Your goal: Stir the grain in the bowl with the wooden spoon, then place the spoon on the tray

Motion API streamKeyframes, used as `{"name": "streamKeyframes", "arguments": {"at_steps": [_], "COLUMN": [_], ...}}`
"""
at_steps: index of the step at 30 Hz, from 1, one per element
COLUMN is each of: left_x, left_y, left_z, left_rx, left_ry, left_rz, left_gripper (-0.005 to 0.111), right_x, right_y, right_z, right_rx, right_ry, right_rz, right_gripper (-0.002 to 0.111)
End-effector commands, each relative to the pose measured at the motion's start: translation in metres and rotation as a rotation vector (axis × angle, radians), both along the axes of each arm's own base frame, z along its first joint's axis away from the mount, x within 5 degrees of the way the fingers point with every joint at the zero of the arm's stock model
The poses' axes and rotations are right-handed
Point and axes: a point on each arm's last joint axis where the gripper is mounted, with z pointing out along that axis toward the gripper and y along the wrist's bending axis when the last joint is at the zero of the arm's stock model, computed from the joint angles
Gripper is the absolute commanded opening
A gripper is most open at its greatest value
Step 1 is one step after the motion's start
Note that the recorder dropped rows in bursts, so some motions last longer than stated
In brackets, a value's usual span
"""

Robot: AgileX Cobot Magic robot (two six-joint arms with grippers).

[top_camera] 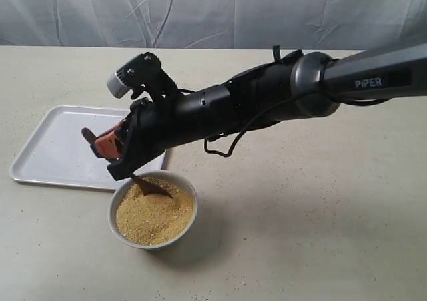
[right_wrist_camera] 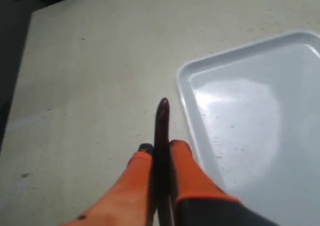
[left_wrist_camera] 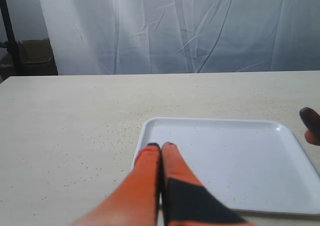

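Wooden spoon (top_camera: 151,186): head sunk in the grain (top_camera: 155,219), handle slanting up over the bowl's rim; handle end juts past the fingertips.
Bowl (top_camera: 143,243): upright on the worktop (top_camera: 300,214), just beside the tray's near corner, filled with grain.
Right tool (right_wrist_camera: 161,148): reaches across from the right, pinching the spoon handle between orange fingers.
Tray (top_camera: 60,147): flat on the worktop, behind the bowl.
Left tool (left_wrist_camera: 161,146): fingers pressed together, holding nothing, at the tray's edge.
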Motion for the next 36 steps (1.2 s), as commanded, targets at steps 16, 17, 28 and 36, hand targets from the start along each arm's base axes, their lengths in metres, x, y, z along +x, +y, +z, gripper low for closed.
{"name": "streamKeyframes", "arguments": {"at_steps": [16, 17, 28, 36], "left_x": [0.000, 0.000, 0.000, 0.000], "left_y": [0.000, 0.000, 0.000, 0.000], "left_z": [0.000, 0.000, 0.000, 0.000], "left_rx": [0.000, 0.000, 0.000, 0.000], "left_ry": [-0.013, -0.013, -0.013, -0.013], "left_rz": [-0.001, -0.001, -0.001, -0.001], "left_gripper": [0.000, 0.000, 0.000, 0.000], "right_x": [-0.028, -0.028, -0.018, -0.012], "right_y": [0.018, 0.020, 0.012, 0.001], "right_z": [0.019, 0.012, 0.033, 0.060], "right_rx": [0.011, -0.007, -0.050, -0.065], "right_ry": [-0.013, -0.006, -0.103, -0.189], "right_rz": [0.033, 0.030, -0.108, -0.223], "right_gripper": [-0.001, -0.001, -0.001, -0.001]}}
